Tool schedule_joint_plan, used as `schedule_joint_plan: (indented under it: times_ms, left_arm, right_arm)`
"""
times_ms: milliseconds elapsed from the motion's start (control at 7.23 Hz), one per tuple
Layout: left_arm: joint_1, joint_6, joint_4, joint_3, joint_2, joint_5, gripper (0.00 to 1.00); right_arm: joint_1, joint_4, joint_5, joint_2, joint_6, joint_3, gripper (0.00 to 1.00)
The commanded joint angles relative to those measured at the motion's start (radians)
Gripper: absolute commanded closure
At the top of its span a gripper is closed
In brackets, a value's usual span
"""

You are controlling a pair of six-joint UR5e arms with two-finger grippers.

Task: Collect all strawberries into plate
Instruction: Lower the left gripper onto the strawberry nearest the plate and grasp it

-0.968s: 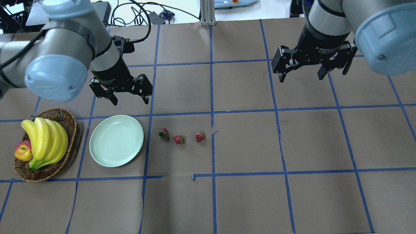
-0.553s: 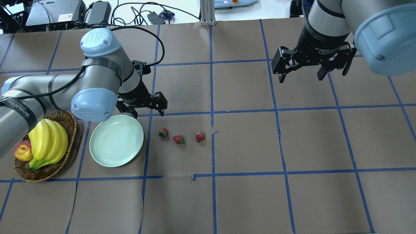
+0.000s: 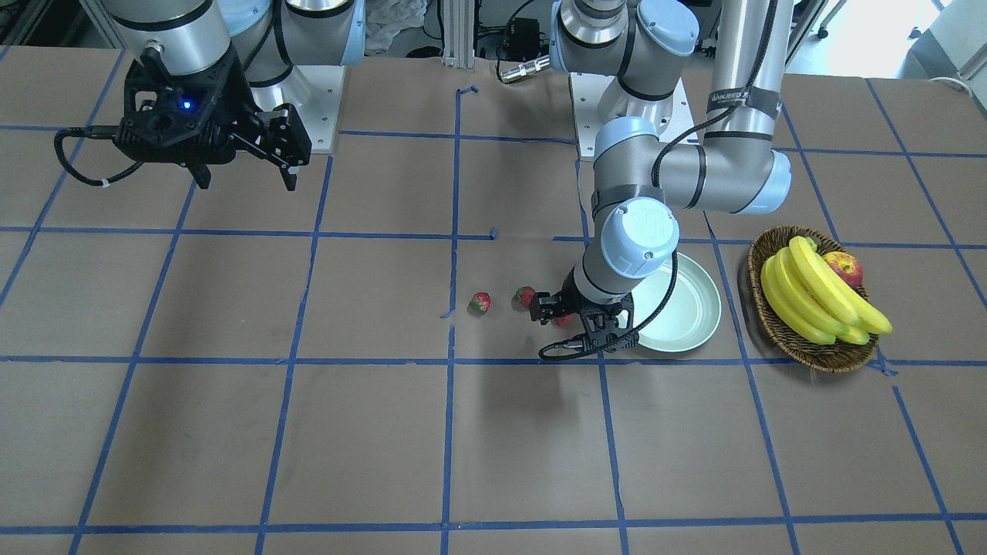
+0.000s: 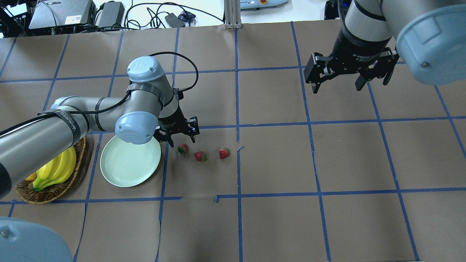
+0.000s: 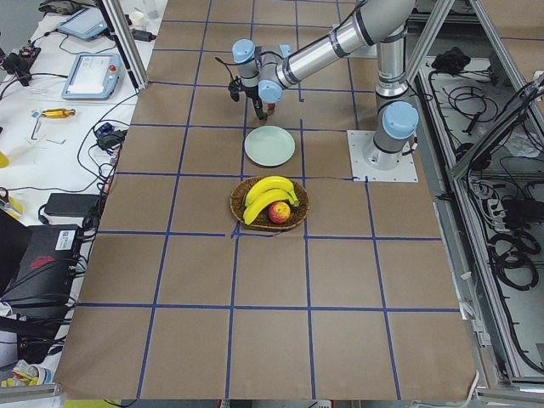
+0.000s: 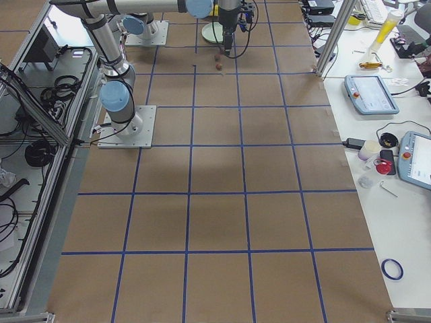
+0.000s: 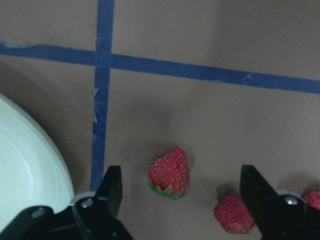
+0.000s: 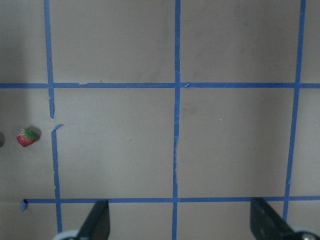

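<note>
NOTHING COLLECTED YET: The robot's left arm reaches to the middle of the tabletop. Its left claw is spread wide and empty, with one finger on either side of the strawberry nearest the plate, touching nothing. The right arm holds the right claw high toward the table's right end, also wide apart and with nothing in it. The pale green plate lies bare just beside the fruit, toward the left end. All three strawberries sit in a short row on the table, so the first pick looks imminent and every berry remains to be moved. Benches with screens and cables line the operators' edge. Brown paper, gridded in blue tape, covers the table. A wicker basket of bananas and an apple stands beyond the plate, nearer the left end.
</note>
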Motion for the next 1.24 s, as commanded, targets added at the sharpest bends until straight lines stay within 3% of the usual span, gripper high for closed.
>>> schedule_joint_plan:
  times_ms: [0,277,415,691,968,1106]
  left_arm:
    - [-0.010,-0.032,0.002,-0.016,-0.009,0.063,0.41]
    - [-0.010,-0.036,0.020,-0.042,-0.009,0.088,0.44]
    - [-0.010,-0.036,0.025,-0.042,-0.008,0.076,0.56]
    - [-0.009,-0.006,0.031,-0.028,0.012,0.075,1.00]
    - [0.008,0.106,-0.029,0.024,0.061,0.095,1.00]
    - [0.044,0.193,-0.134,0.020,0.096,0.161,1.00]
  right_arm:
    - [-0.001,0.000,-0.001,0.000,0.000,-0.001,0.00]
    - [-0.001,0.000,-0.001,0.000,0.000,0.000,0.00]
    - [-0.001,0.000,-0.001,-0.001,0.000,-0.001,0.00]
    - [-0.001,0.000,-0.001,-0.001,0.000,-0.001,0.00]
    - [-0.001,0.000,-0.001,0.000,0.000,0.000,0.00]
    - [-0.001,0.000,-0.001,0.000,0.000,-0.001,0.00]
